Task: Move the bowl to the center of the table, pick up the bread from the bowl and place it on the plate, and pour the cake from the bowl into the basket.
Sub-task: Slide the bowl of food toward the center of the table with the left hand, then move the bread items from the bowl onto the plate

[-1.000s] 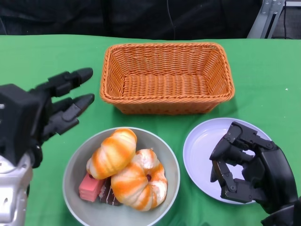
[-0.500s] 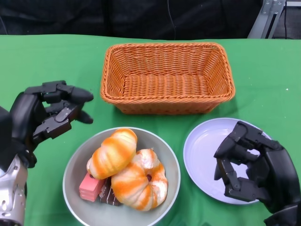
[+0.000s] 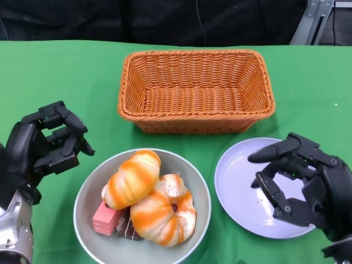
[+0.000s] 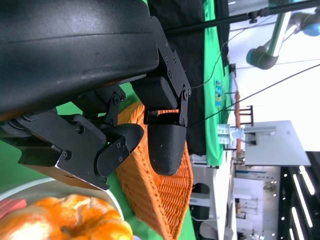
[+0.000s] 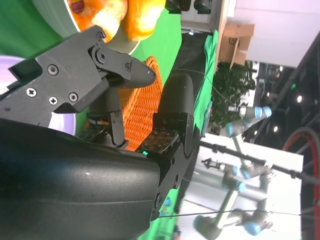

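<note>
A grey bowl [image 3: 82, 193] sits near the table's front, left of centre. It holds two orange-striped breads [image 3: 132, 177] [image 3: 164, 211], a pink cake piece [image 3: 106, 218] and a dark cake piece [image 3: 127, 230]. My left hand [image 3: 48, 145] hovers left of the bowl with its fingers curled in on nothing. My right hand [image 3: 298, 185] hangs over the right half of the lavender plate [image 3: 235, 176], fingers partly spread and holding nothing. The woven orange basket [image 3: 195, 91] stands behind, with nothing in it. The right wrist view shows the bread [image 5: 136, 12] and basket [image 5: 146, 102] past my fingers.
Green cloth covers the table. The basket's front wall lies just beyond the bowl and plate. The plate almost touches the bowl's right rim. A metal stand [image 3: 316, 19] rises past the far right corner. Open cloth lies at the far left and far right.
My left hand has drawn back toward me and curled its outstretched fingers in. My right hand has shifted slightly right over the plate and its fingers have spread apart.
</note>
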